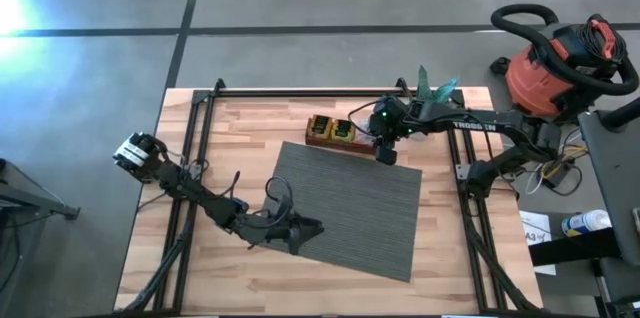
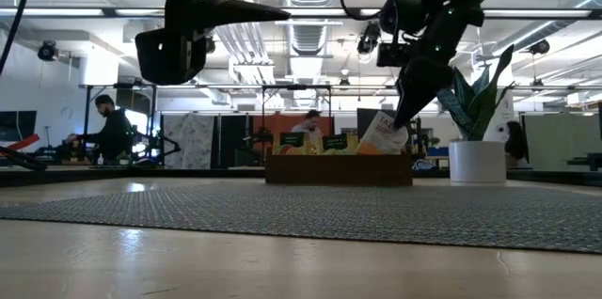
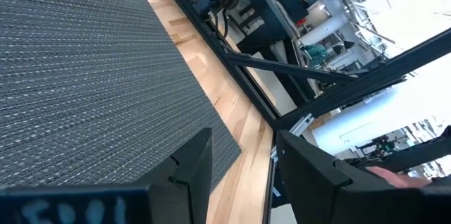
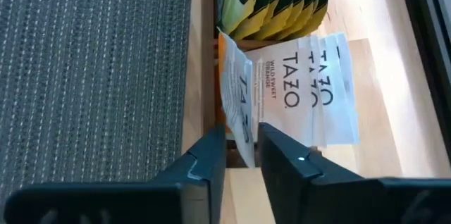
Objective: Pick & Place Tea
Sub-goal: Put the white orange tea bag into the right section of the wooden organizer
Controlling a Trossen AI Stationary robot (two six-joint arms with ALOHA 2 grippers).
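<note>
Your right tool sits at the near end of the wooden tray, its two fingers closing on the edge of a white tea sachet that stands tilted up out of the row. The sachet lies directly between the fingers, its flat face parallel to them, so the grip runs across its thin side; judged from the narrow gap, the pinch is nearly made but you cannot yet call it firm. In the low view the same sachet shows raised above the tray's rim under the tool. Just beyond it lie more white sachets and, farther along the tray, a packed row of yellow ones. These neighbours touch the gripped one, so a straight lift may drag one along. The grey ribbed mat lies just beside the tray, towards the table's middle. Your left tool hangs released over the mat's near left corner, well apart from the tea.
</note>
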